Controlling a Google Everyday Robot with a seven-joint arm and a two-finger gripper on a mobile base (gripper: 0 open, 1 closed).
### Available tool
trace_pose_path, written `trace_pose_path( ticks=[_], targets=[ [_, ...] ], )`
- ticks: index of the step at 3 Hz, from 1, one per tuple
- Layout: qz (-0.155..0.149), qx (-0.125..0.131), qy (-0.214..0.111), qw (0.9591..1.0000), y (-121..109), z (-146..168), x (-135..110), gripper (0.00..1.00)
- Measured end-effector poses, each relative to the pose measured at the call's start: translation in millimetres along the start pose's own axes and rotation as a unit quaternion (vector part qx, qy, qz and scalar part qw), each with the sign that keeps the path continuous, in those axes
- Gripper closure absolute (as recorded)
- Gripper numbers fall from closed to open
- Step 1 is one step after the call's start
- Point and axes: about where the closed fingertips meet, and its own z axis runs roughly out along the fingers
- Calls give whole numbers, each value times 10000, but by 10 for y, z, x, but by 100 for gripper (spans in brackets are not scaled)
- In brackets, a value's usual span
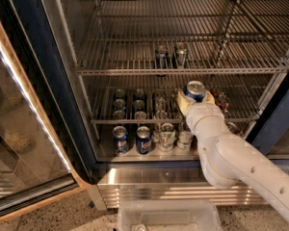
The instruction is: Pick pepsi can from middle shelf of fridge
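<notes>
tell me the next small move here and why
Probably draw the gripper straight back out of the fridge, keeping the pepsi can upright. The gripper is shut on the pepsi can, which looks lifted off the middle shelf and sits close under the rack above, so raising it further risks a bump.

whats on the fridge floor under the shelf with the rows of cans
Two blue cans and two pale cans stand in front. The arm covers part of the floor further right. The gripper, above that shelf, holds the pepsi can.
</notes>
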Motion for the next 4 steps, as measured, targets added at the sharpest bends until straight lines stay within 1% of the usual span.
trace_pose_path(
  ticks=[1, 2, 3, 4],
  targets=[
    [-16, 19, 57, 10000, 5, -215, 6, 100],
    [-52, 96, 102, 9999, -18, -416, 2, 100],
    [-14, 239, 186, 9995, -75, -584, 2, 100],
    [192, 370, 229, 9989, -169, -714, 24, 100]
  ],
)
